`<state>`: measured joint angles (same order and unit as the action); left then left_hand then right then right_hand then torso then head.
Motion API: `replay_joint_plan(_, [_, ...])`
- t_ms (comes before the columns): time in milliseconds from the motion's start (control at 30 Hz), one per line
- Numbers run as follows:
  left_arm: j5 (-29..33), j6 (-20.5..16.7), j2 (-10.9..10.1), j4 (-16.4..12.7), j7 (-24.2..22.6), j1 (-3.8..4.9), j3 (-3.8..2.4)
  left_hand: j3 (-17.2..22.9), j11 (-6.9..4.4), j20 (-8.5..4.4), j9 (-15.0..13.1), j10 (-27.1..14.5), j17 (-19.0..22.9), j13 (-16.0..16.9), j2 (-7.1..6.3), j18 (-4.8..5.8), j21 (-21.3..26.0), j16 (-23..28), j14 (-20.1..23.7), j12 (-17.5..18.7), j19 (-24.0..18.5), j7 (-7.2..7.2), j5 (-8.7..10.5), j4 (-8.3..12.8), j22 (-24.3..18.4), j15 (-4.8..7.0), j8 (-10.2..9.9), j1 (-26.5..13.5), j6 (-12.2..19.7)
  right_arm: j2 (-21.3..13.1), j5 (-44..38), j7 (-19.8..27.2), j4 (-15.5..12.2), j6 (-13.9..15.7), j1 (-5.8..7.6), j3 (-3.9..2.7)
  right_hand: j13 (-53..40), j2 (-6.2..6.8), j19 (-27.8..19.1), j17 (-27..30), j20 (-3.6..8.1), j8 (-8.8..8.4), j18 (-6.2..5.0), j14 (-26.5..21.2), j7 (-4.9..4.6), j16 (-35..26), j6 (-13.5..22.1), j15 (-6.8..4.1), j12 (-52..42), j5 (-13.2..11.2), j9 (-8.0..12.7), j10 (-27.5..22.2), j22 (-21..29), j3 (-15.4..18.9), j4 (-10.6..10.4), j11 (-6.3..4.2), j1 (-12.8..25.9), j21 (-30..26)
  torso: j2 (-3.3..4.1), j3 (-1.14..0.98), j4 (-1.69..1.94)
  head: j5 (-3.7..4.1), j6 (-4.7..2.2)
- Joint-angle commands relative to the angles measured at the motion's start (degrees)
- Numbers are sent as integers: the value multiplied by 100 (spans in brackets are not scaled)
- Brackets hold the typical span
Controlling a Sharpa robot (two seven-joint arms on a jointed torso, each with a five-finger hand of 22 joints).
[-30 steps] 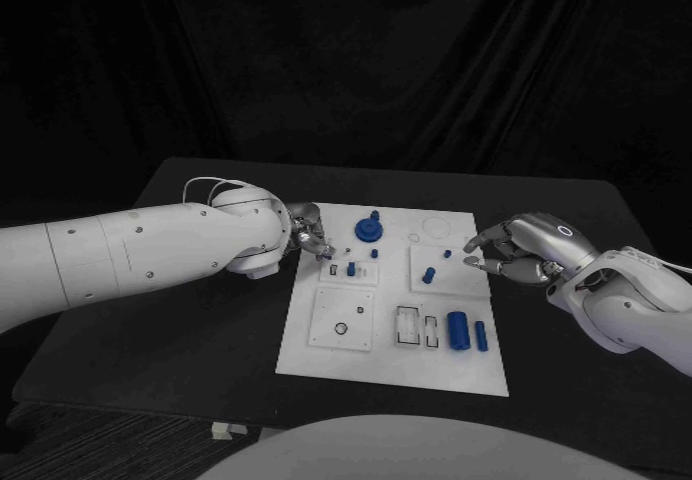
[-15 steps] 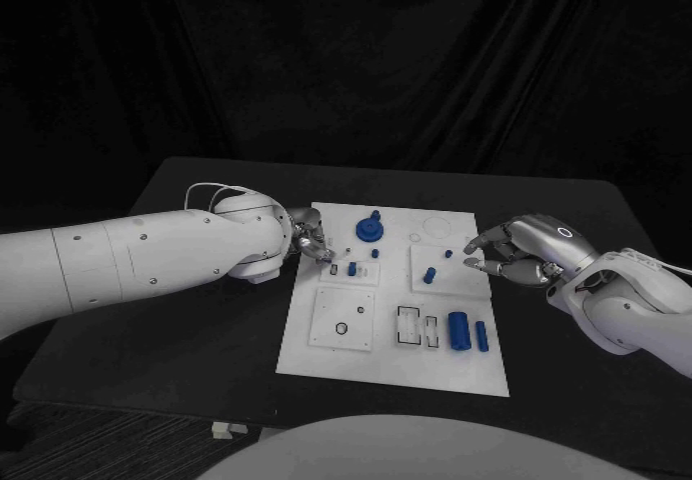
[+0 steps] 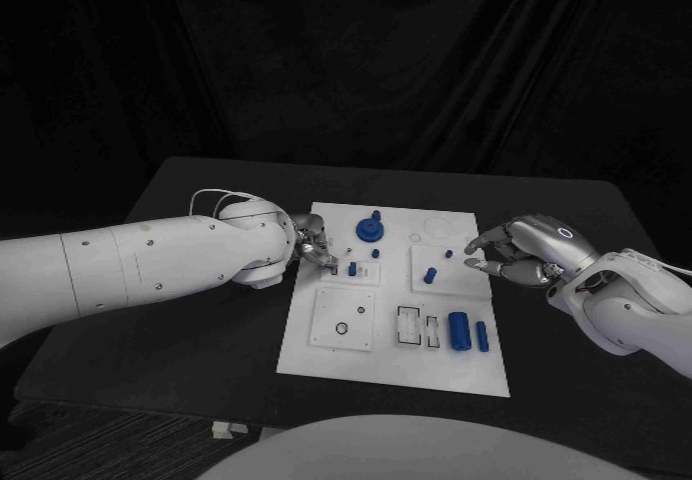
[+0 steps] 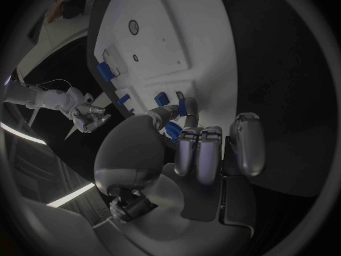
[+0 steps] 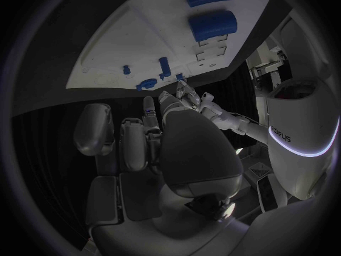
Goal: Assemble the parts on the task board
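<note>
1. white task board with black-outlined recesses, centre of frame.
2. blue parts on it.
3. black table.
4. silver hands: left hand, right hand; white arms.

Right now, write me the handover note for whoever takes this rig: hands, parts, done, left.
Left hand: at the task board's left edge, fingertips at the small blue pegs; whether it grips one cannot be told.
Right hand: hovers at the board's right edge, fingers curled, nothing seen in it.
Parts: blue round piece stands at the far middle; a short blue peg near the right hand; a thick blue cylinder and a thin one lie at the near right.
Done: cannot tell how many are seated.
Left: the two cylinders likely need placing.
</note>
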<state>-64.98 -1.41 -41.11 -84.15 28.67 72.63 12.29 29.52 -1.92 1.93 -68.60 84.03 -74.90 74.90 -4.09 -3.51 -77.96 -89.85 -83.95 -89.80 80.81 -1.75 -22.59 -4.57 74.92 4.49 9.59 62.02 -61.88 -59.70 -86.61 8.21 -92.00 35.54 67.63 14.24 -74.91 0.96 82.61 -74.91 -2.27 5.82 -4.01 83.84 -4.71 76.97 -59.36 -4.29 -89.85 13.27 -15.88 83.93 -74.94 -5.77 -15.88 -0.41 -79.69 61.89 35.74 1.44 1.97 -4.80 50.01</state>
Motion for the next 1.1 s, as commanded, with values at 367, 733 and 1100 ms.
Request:
replay_joint_plan(367, [-14, 117, -11, -38, -76, -45, 3, 170, -5, 17, 10, 597, -1510, 1510, 71, 8, 29, -15, -605, -20, -29, 4, 50, 142, 1005, -11, -26, 2, 10, 6, -6, -37, 5, 14, -26, -2, -1509, -21, -30, -372, -10, -19, -110, 370, -5, -25, -27, 36, -15, 31, 5, 607, -826, -19, 12, 20, 5, -22, 1, -4, 2, 5, -1])
replay_joint_plan(733, [-14, 154, -52, -149, -55, -55, 4, 169, -3, 18, 16, 597, -1510, 1510, 73, 5, 40, -15, -605, -20, -37, 4, 68, 144, 1002, -13, -28, -8, 6, 18, -6, -50, 24, 3, -34, -2, -1509, -22, -30, -371, -10, -20, -110, 370, -5, -26, -29, 36, -15, 30, 5, 607, -826, -18, 10, 19, 8, -24, 1, 1, 2, -3, -1])
replay_joint_plan(1100, [-13, 195, -64, -146, -58, -79, 4, 172, 3, 22, 33, 597, -1510, 1510, 85, -3, 72, -15, -605, -20, -60, -3, 93, 146, 993, -18, -44, -28, 20, 27, -6, -72, 35, -13, -44, -2, -1509, -23, -30, -369, -10, -21, -110, 369, -5, -28, -32, 36, -15, 30, 5, 607, -825, -18, 9, 19, 10, -25, -3, -3, 2, -15, -1])
